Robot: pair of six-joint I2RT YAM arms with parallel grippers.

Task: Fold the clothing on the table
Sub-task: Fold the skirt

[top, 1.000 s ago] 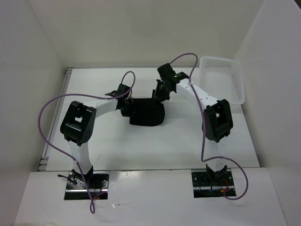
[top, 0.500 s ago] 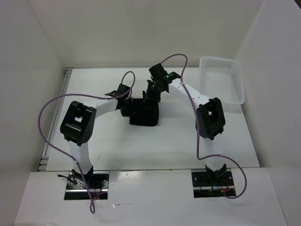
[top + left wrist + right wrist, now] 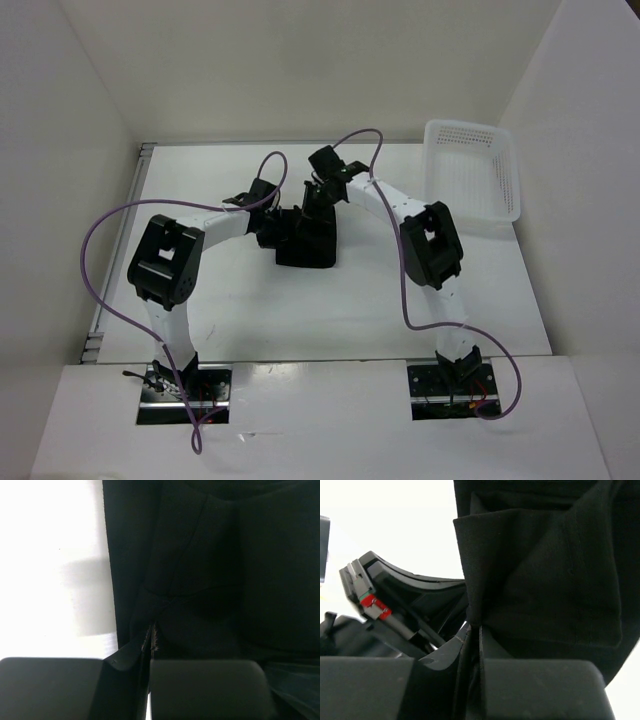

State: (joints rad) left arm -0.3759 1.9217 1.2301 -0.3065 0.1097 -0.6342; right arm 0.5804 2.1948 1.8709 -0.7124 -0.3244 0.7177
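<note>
Clothing [image 3: 305, 245] lies on the desk [image 3: 250, 310], centre and slightly toward the far side, between the two arms; basket [image 3: 470, 170] sits well apart at the far right corner and plays no part. Biggest change in the last second: the clothing's outline got narrower. Its right side used to spread further right and is now pulled in, so the patch reads as a more compact, squarer block. Cause: the right arm [image 3: 430, 245] swung left across the desk, elbow and wrist both shifting inward, dragging the right edge over the middle. Left arm [image 3: 165, 260] has not moved, anchoring the left side. Right gripper [image 3: 318, 197] now hangs over the far edge of the clothing, near the left gripper [image 3: 272, 228]. Right wrist view shows the right gripper [image 3: 479, 650] pressed together with a gathered corner of fabric running down into the thin slit between the fingers, so pinching cloth. Left wrist view shows the left gripper [image 3: 150, 680] likewise pressed together on a fabric edge, desk bright on its left. Judgement: a right-over-left fold is being laid, and the carried edge looks close to its drop point. Likely next is a release there, then checking the layers lie flat; the lifted corner looks bunched, so it may crease.
</note>
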